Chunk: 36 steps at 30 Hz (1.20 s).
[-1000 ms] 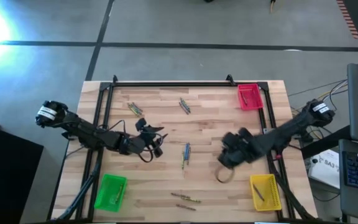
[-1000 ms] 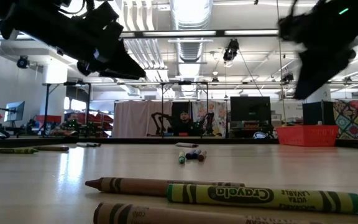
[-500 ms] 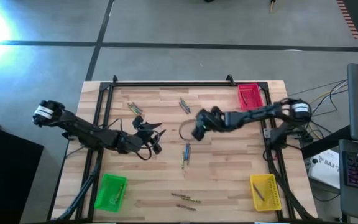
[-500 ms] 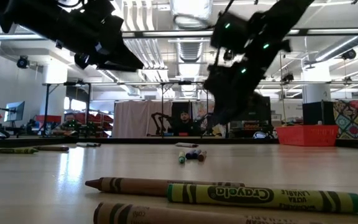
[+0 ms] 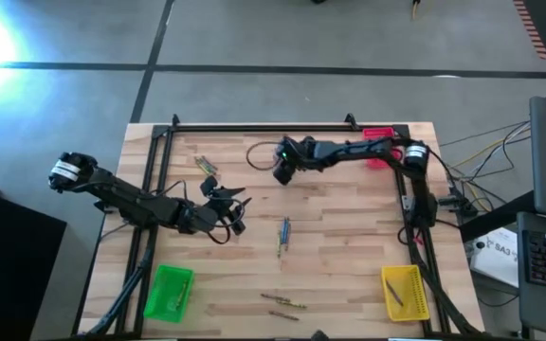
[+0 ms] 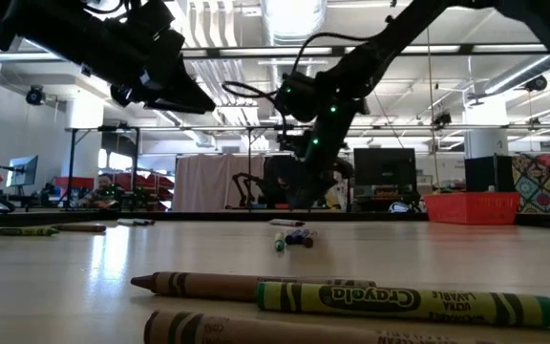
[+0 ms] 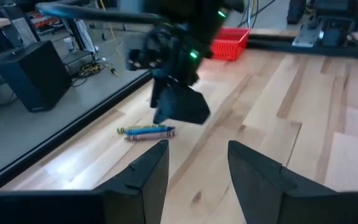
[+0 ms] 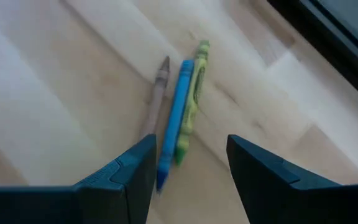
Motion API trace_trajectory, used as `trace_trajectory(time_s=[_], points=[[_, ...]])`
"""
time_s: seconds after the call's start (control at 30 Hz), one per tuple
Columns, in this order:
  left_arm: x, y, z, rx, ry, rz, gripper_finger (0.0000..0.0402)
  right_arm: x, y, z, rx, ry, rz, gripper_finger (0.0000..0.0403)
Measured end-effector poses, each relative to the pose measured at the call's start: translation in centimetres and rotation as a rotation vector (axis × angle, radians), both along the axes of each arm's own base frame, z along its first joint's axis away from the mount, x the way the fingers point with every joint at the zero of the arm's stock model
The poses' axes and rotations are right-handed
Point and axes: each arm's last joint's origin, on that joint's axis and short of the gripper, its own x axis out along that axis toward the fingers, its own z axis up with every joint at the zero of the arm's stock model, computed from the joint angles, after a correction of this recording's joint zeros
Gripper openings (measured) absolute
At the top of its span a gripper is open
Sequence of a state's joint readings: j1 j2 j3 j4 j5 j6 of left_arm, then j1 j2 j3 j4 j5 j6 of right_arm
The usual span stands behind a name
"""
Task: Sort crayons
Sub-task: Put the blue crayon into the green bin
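Right tool open, empty | over three crayons | left tool open, empty

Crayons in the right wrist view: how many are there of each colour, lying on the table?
greyish-brown crayon: 1
blue crayon: 1
green crayon: 1
Total: 3 crayons, lying side by side on the wood.
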State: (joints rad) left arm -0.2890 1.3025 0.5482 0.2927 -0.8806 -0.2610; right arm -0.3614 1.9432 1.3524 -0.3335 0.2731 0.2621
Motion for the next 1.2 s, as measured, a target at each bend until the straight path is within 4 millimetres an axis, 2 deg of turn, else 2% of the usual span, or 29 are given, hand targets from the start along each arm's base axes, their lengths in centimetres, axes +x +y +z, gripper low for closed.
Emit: trace_trajectory(time_s=[0.2,0.4,0.5,0.7,0.83,0.97,1.2], points=[[-0.2,0.1,-0.3,0.002,0.035,0.004,0.0149,0.8,-2.5,-1.1,0.088,0.046,-0.011,0.0187],[-0.3,0.1,-0.5,0.01,0.062,0.004,0.0149,1.2,-3.3,-2.4,0.118,0.09,0.002,0.0181],[-0.3,0.2,-0.6,0.013,0.068,0.009,0.0149,1.2,-3.3,-2.7,0.123,0.104,0.016,0.0156],[-0.2,0.7,-0.6,0.021,0.073,0.03,0.0149,1.0,-3.5,-2.7,0.184,0.094,0.067,0.007],[-0.2,1.1,-0.6,0.027,0.079,0.041,0.0149,0.8,-3.5,-2.3,0.21,0.091,0.102,0.0027],[-0.1,1.3,-0.6,0.027,0.079,0.049,0.0149,0.4,-3.2,-2.0,0.226,0.121,0.108,0.0011],[-0.1,1.3,-0.6,0.025,0.078,0.048,0.0149,-0.1,-2.3,-0.9,0.242,0.155,0.123,0.0008]])
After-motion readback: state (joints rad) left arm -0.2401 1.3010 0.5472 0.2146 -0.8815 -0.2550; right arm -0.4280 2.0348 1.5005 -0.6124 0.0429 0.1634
